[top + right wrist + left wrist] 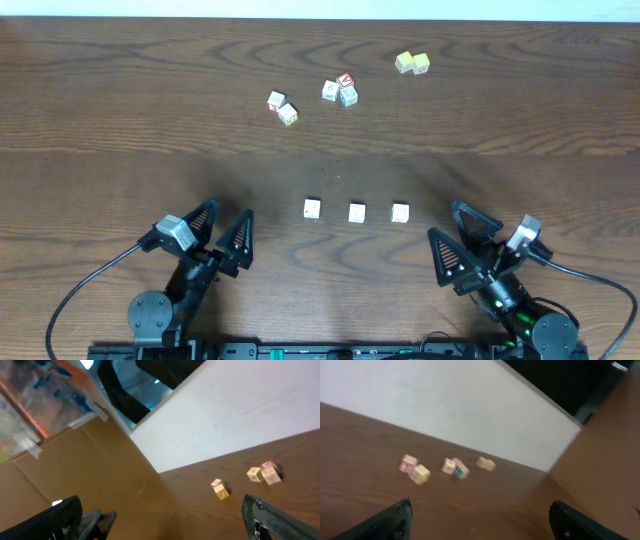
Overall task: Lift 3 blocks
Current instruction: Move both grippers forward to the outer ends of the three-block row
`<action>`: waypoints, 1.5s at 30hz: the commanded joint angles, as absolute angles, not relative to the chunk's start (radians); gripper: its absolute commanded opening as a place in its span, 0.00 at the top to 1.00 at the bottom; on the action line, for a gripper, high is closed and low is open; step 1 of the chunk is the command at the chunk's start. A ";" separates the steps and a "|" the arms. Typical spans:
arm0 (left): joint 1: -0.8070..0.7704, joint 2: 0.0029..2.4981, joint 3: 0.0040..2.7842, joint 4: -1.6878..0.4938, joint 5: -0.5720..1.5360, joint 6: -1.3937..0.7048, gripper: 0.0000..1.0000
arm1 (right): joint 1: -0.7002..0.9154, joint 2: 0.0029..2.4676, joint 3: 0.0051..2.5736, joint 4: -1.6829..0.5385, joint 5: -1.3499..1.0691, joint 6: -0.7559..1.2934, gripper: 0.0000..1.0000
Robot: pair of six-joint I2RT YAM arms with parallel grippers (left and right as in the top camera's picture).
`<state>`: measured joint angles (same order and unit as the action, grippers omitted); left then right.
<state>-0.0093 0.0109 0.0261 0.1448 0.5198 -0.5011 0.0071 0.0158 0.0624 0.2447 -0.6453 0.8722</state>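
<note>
With left hand (pixel 230 210) and right hand (pixel 445 220) both spread apart and empty, could knock the mid-frame blocks (pixel 357 212) askew, or wrongly reach the cubes (pixel 340 90) at top.

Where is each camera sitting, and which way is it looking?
Overhead: above the table, looking straight down at the three blocks and both open grippers, the left gripper and the right gripper.
Left wrist: low on the left arm, facing across the table toward the white wall; its dark fingers fill the bottom corners.
Right wrist: low on the right arm, tilted, facing across too; its fingers show at the bottom.
Shared: both wrist views catch the cube pair and the cube cluster.
</note>
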 commanded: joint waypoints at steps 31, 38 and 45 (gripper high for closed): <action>-0.094 1.329 1.357 -1.301 0.213 -0.207 0.07 | 0.328 1.342 1.197 -1.078 -0.196 0.382 0.10; -0.106 1.450 1.365 -1.268 0.217 -0.209 0.06 | 0.416 1.570 1.197 -1.062 -0.080 0.501 0.12; -0.106 1.536 1.354 -1.268 0.235 -0.222 0.07 | 0.414 1.684 1.197 -1.015 -0.072 0.500 0.18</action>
<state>-0.1032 1.5051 1.3544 -1.2667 0.2501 -0.2123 0.4099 1.6501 1.1843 -1.0271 -0.1104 0.4736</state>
